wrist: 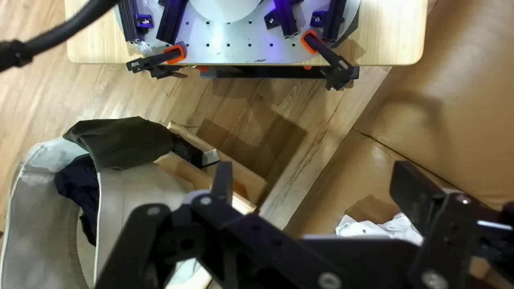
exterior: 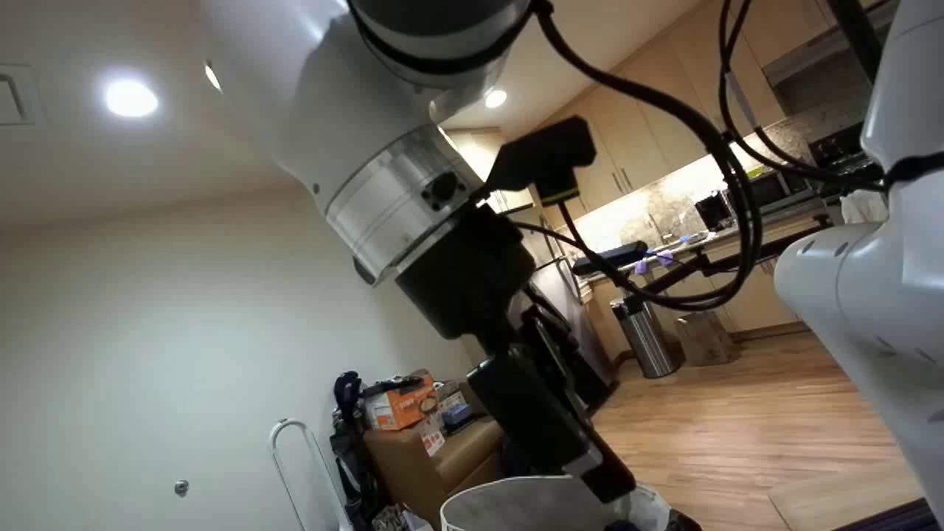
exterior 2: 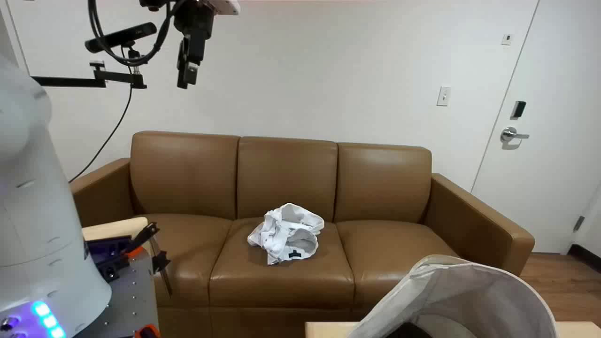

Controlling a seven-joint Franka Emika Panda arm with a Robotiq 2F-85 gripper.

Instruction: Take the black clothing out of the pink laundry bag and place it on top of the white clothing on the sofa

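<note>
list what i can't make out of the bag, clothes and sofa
Bag: lower part cut off by the bottom edge in both exterior views.
Dark cloth inside it: partly hidden by the bag in the wrist view.
White cloth: partly behind the gripper in the wrist view.
Dark mark on it: too small to identify in an exterior view.
Sofa: front partly behind the bag in an exterior view.
</note>
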